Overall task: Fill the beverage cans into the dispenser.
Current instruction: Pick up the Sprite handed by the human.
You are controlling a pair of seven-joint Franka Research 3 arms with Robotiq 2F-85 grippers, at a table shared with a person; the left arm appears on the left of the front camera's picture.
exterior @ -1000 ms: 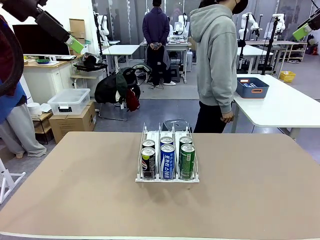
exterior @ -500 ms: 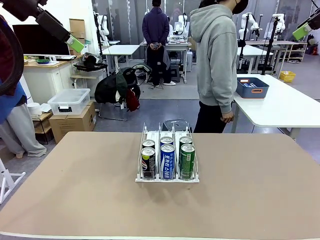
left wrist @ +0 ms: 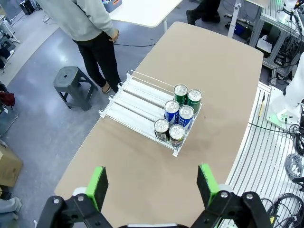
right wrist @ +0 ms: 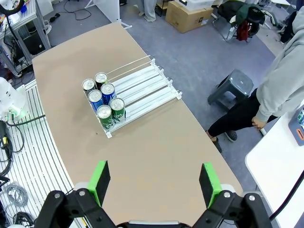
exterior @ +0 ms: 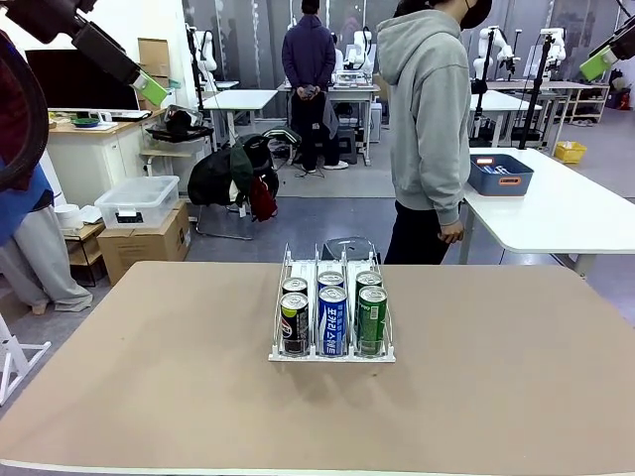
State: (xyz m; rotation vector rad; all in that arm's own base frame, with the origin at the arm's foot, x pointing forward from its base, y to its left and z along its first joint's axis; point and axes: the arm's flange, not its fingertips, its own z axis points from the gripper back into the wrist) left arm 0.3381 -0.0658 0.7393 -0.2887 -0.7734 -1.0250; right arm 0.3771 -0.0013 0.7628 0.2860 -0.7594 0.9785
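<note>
Black with two green pads, the left gripper [left wrist: 152,184] is held high above the left side of the brown table [exterior: 139,397]. Its jaws are spread wide, and nothing is held between them.

The dispenser [exterior: 332,355], a low rack of clear plastic and white wire with three lanes, is set in the middle of the table, a bit nearer the far edge. Its white lip is turned to the near edge. Six slim metal beverage cans [left wrist: 185,116] with silver tops are stood upright in it, two in each lane, up by the lip. Two black cans [exterior: 294,323] are lined up in the left lane, two blue-and-white cans [exterior: 332,319] in the middle lane and two green cans [exterior: 372,319] in the right lane. Room is left at the back of every lane.

A person in a grey hooded top [exterior: 429,129] is seen standing just past the far edge, right of the middle.

The right gripper [right wrist: 155,183] is held high above the right side. It is opened wide too, with nothing in it.

The cans are thought to be light, stiff and smooth. They may slip, and their thin walls may be dented if squeezed hard. A can is best taken around its round side, near the middle, and kept upright. Whether they are full cannot be told.
</note>
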